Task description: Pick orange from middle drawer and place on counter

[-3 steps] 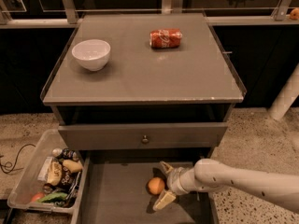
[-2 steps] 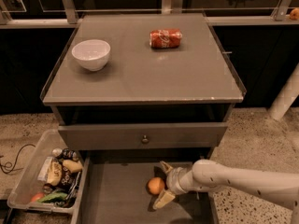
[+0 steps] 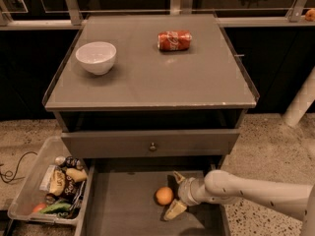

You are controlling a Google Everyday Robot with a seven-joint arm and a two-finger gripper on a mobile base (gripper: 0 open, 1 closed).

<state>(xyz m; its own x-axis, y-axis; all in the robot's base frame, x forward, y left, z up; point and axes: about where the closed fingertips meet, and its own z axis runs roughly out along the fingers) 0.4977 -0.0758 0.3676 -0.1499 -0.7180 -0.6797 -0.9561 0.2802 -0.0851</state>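
Grasp pending: the robot's two-finger gripper (image 3: 173, 194), jaws open, poised just beside the small round orange fruit (image 3: 164, 196) in the shallow grey middle drawer (image 3: 123, 208); next it must advance and close

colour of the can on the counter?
Red soda can, clear in the camera view. Gripper in the grey middle drawer, beside the round orange.
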